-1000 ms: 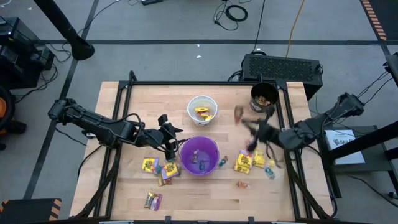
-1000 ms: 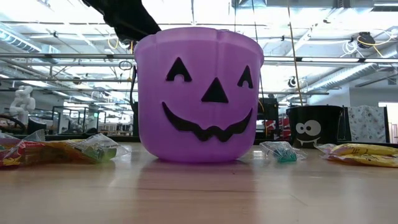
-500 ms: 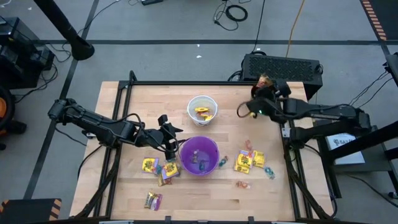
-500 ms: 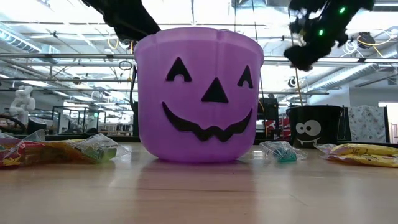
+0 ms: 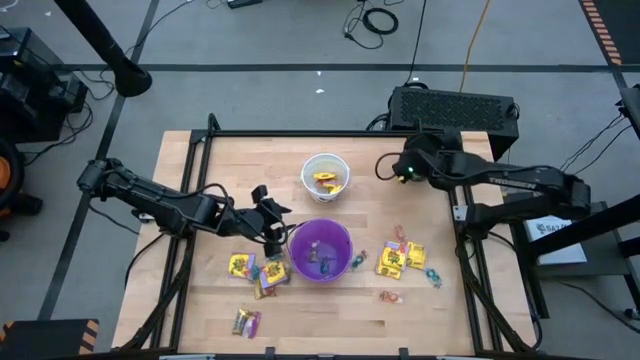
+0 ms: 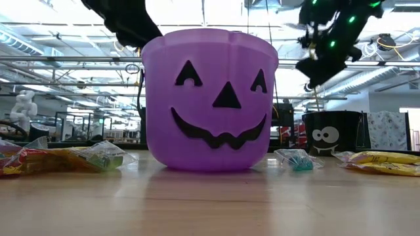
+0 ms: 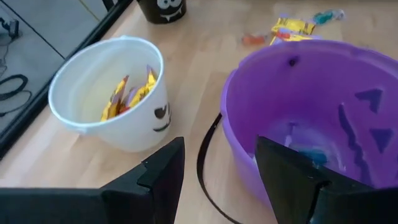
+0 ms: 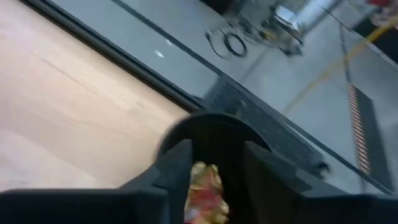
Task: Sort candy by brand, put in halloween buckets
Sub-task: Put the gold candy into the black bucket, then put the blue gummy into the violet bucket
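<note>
My right gripper (image 5: 410, 163) hangs open above the black bucket (image 6: 331, 133), which it hides in the high view. An orange-and-gold candy (image 8: 203, 194) shows in the gap between its fingers, over the bucket's mouth (image 8: 214, 127). My left gripper (image 7: 221, 180) is open beside the purple bucket (image 5: 320, 250), both fingers outside its rim. The white bucket (image 5: 325, 175) stands on the table with yellow candy in it. Loose candy lies left (image 5: 256, 270) and right (image 5: 402, 258) of the purple bucket. My right gripper has the candy (image 8: 203, 194) in the gap between its parted fingers. I cannot tell whether either finger touches it, as the picture is blurred there. My left gripper touches nothing that I can see.
A black box with a ridged top (image 5: 455, 105) stands behind the table's far edge. Black frame rails (image 5: 200, 180) run along the table's sides. More candy lies near the front edge (image 5: 245, 322) and at the right (image 5: 390, 296). The purple bucket's black handle (image 7: 208, 155) hangs down its side.
My right gripper has swung from the candy at the table's near right toward the far edge, turning as it went, and now stands over the black bucket. The orange candy seen at its tip half a second ago no longer shows in the high view.
</note>
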